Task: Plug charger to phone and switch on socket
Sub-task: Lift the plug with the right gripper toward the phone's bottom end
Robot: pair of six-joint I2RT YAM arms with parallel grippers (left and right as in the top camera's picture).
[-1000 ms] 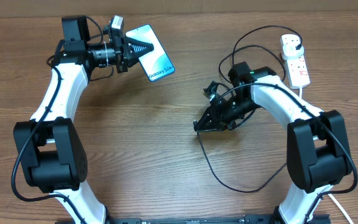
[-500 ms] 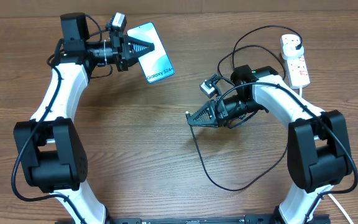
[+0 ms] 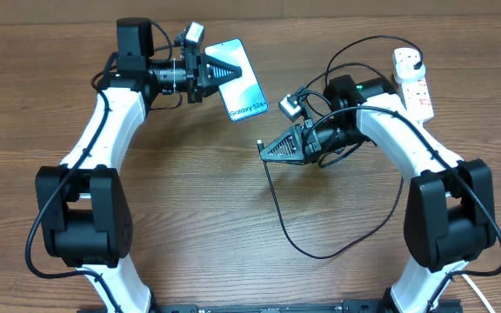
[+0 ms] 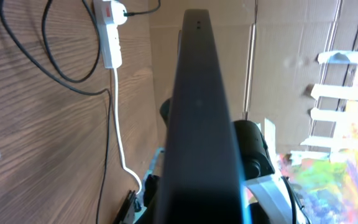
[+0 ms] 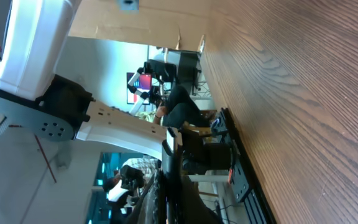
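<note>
My left gripper (image 3: 223, 73) is shut on the phone (image 3: 249, 87) and holds it off the table, blue screen up and "Galaxy S24" end towards the right. In the left wrist view the phone (image 4: 199, 118) shows edge-on as a dark bar. My right gripper (image 3: 266, 149) is shut on the charger (image 3: 278, 213) near its connector tip, which points to the back, just below and right of the phone's lower end. The thin black cable loops over the table and runs to a white plug sitting in the socket (image 3: 414, 83) at the far right. The socket also shows in the left wrist view (image 4: 109, 32).
The socket's thick white cord (image 3: 428, 139) runs down the right side behind my right arm. It shows in the left wrist view (image 4: 118, 124) too. The wooden table (image 3: 190, 217) lies below both arms. Cardboard walls stand behind the table.
My left arm has carried the phone to the right, towards the middle. My right gripper has moved up and a little left with the charger tip, closing the gap to the phone.
</note>
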